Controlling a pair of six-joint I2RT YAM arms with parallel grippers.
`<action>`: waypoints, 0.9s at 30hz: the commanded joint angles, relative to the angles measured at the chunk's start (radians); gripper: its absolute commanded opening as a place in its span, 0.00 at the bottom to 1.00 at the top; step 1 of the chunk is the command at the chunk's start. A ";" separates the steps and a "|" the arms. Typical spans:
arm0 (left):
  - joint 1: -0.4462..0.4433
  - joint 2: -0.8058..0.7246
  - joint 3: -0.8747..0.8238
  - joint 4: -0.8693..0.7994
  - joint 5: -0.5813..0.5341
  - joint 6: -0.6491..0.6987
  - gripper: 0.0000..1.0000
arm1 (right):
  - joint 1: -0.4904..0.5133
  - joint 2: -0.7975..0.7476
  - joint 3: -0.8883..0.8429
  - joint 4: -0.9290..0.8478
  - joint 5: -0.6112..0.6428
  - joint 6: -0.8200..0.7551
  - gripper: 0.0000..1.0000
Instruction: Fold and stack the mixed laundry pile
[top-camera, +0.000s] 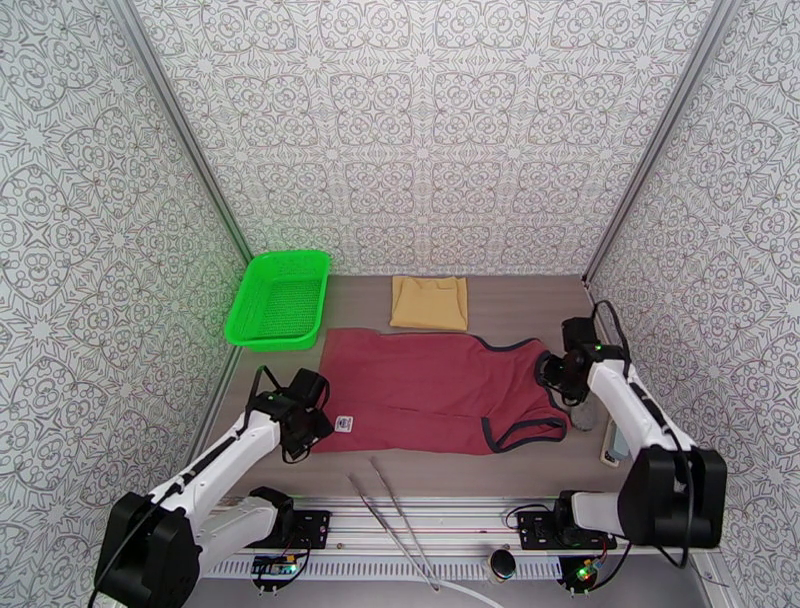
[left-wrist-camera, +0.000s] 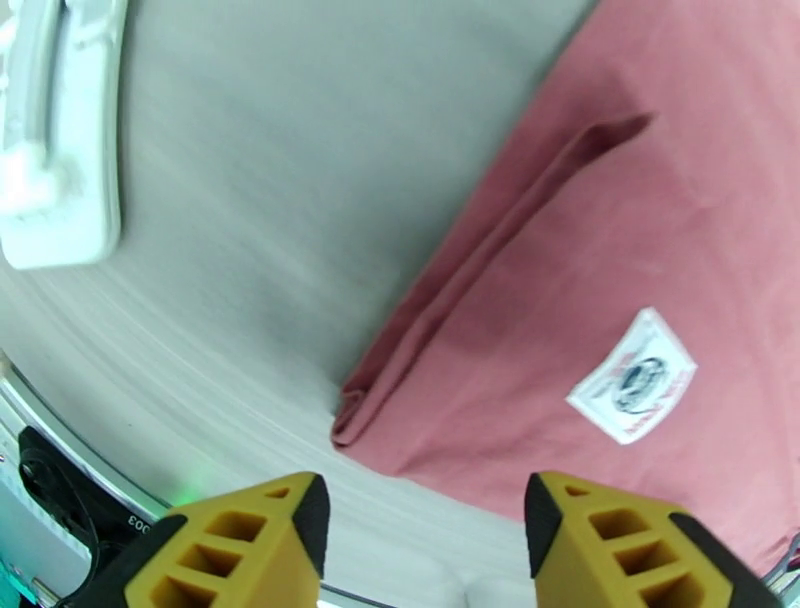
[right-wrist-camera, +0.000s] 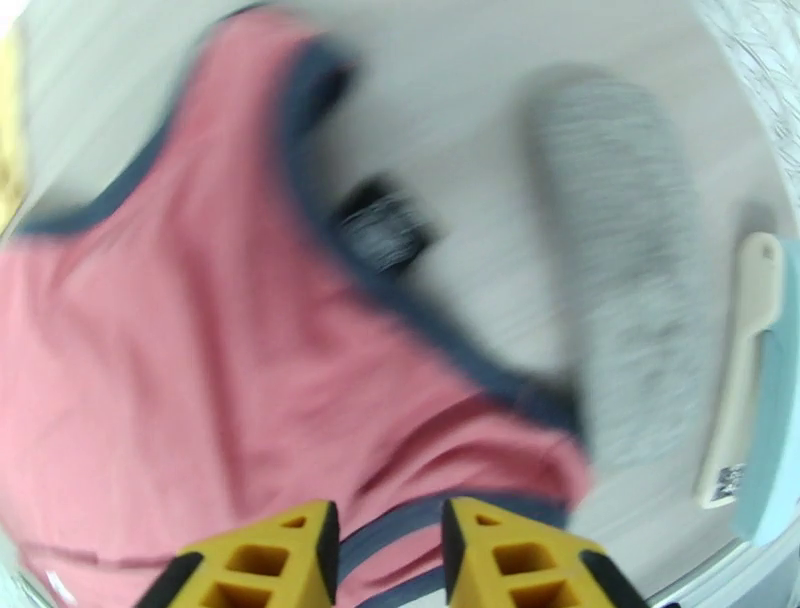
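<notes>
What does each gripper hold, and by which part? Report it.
Left gripper: jaws open, nothing held, above the maroon tank top. Right gripper: cannot tell; the blurred navy-trimmed strap lies between its close-set jaws.

Far-left corner: basket (top-camera: 278, 300) is obstructing. Near edge: tongs (top-camera: 402, 520) are lying across. Table (top-camera: 525, 305) right of cloth (top-camera: 429, 303) is holding a grey fuzzy item and a white-and-light-blue tool.

A white stitched label (left-wrist-camera: 632, 375) is lying on the maroon fabric tank top (left-wrist-camera: 640, 200), ahead and right of the left gripper (left-wrist-camera: 427, 535). Its round emblem and lettering are coming out too small to read. Low to that gripper's left, a black block (left-wrist-camera: 110, 515) is showing pale characters ending "03".
</notes>
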 joint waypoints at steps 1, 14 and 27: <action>-0.015 0.026 0.035 -0.021 -0.015 0.033 0.53 | 0.143 -0.026 -0.123 0.017 -0.067 0.128 0.24; -0.036 0.263 -0.044 0.175 0.011 0.032 0.35 | 0.263 0.208 -0.205 0.133 0.005 0.261 0.00; -0.053 0.292 -0.078 0.165 0.020 0.062 0.37 | 0.230 0.126 -0.196 -0.146 0.257 0.455 0.00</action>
